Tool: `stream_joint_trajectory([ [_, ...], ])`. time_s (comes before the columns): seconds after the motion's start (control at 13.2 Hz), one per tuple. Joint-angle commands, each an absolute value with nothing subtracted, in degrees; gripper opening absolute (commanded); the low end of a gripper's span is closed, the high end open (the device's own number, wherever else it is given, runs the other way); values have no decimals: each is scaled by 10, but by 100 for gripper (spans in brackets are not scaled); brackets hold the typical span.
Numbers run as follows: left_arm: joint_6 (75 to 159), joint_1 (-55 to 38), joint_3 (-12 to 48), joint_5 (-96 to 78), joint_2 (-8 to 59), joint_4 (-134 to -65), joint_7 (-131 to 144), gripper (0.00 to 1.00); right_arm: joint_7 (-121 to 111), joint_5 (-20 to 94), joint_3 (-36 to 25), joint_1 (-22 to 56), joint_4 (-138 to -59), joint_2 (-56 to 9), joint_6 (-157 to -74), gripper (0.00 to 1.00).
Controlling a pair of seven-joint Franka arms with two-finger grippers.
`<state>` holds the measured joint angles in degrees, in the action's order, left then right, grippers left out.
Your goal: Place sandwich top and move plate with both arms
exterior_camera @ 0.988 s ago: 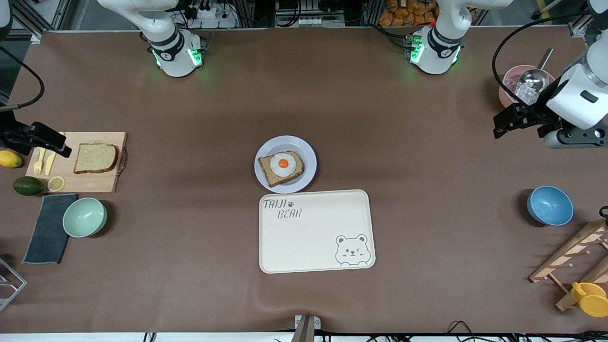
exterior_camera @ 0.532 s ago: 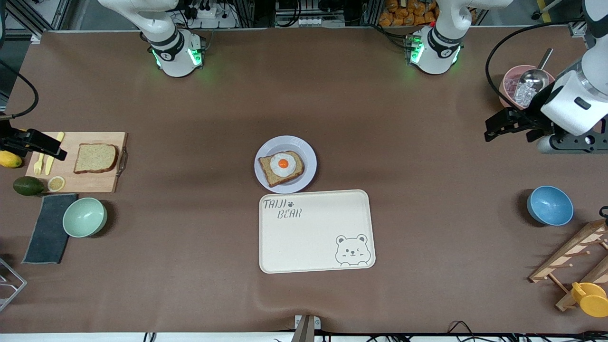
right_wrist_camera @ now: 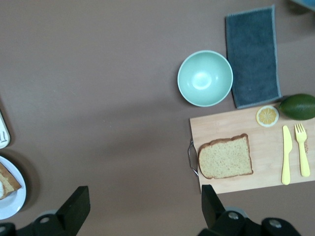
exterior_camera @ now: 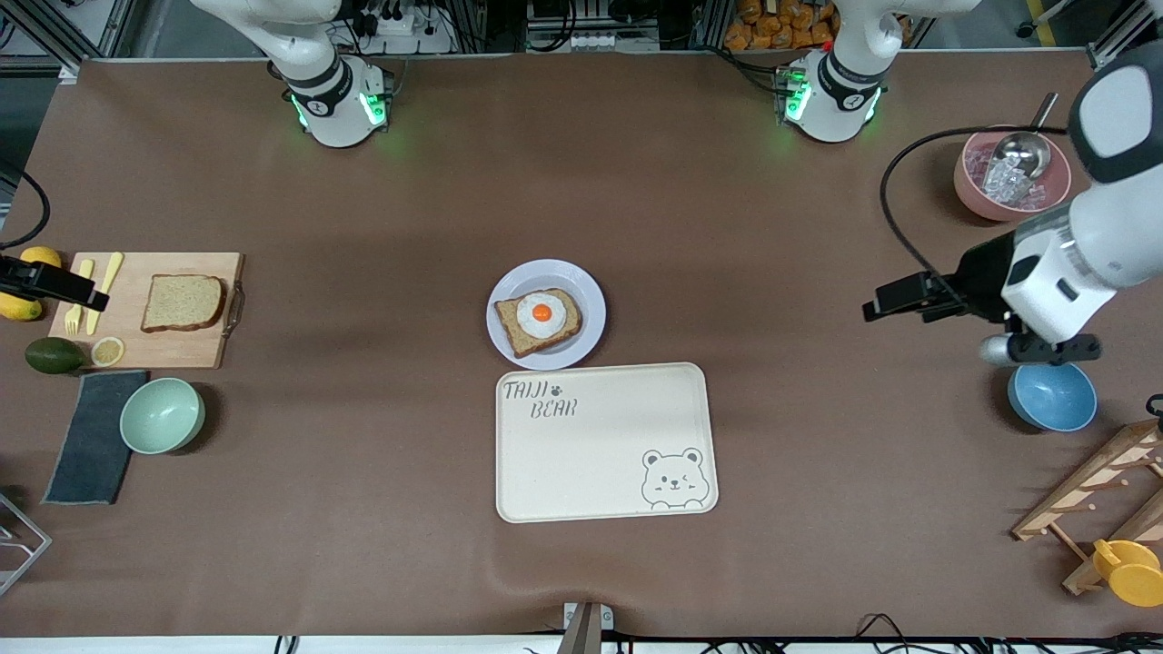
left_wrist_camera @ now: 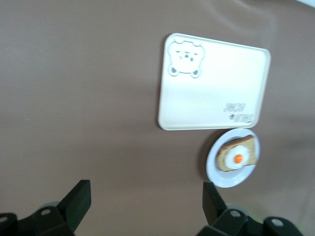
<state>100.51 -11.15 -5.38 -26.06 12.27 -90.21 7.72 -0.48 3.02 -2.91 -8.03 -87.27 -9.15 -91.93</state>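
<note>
The sandwich top (exterior_camera: 182, 302) (right_wrist_camera: 225, 157), a plain light-brown slice, lies on a wooden board (exterior_camera: 173, 350) toward the right arm's end of the table. The plate (exterior_camera: 586, 295) (left_wrist_camera: 216, 172) sits mid-table and carries a darker slice with a fried egg (exterior_camera: 541, 314). My right gripper (exterior_camera: 82, 297) (right_wrist_camera: 142, 199) hangs open and empty over the board's outer end, above the yellow cutlery (exterior_camera: 91, 304). My left gripper (exterior_camera: 874, 309) (left_wrist_camera: 145, 194) is open and empty over bare table, between the plate and a blue bowl (exterior_camera: 1054, 400).
A cream bear tray (exterior_camera: 604, 454) (left_wrist_camera: 214, 83) lies just nearer the camera than the plate. A mint bowl (exterior_camera: 162, 415) (right_wrist_camera: 204, 77), grey cloth (exterior_camera: 89, 436), avocado (exterior_camera: 53, 355) and lemon (exterior_camera: 18, 306) ring the board. A pink bowl with scoop (exterior_camera: 977, 195) and a wooden rack (exterior_camera: 1104, 490) stand at the left arm's end.
The left arm has swung from beside the pink bowl toward the middle of the table. The right gripper has drawn back toward the table's end, away from the bread.
</note>
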Motion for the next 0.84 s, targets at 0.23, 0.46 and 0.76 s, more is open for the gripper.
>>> stream_joint_trajectory([
  [0.23, 1082, -108, -51, -447, 108, -1056, -44, 100, -58, 41, -21, -125, -947, -91, -957, 100],
  [0.46, 1115, -105, -50, -537, 124, -1114, -160, 100, -73, 76, -21, -164, -1001, -96, -997, 100],
  [0.76, 1163, -127, -25, -587, 142, -1141, -184, 100, -114, 83, -21, -204, -1027, -109, -1014, 100],
])
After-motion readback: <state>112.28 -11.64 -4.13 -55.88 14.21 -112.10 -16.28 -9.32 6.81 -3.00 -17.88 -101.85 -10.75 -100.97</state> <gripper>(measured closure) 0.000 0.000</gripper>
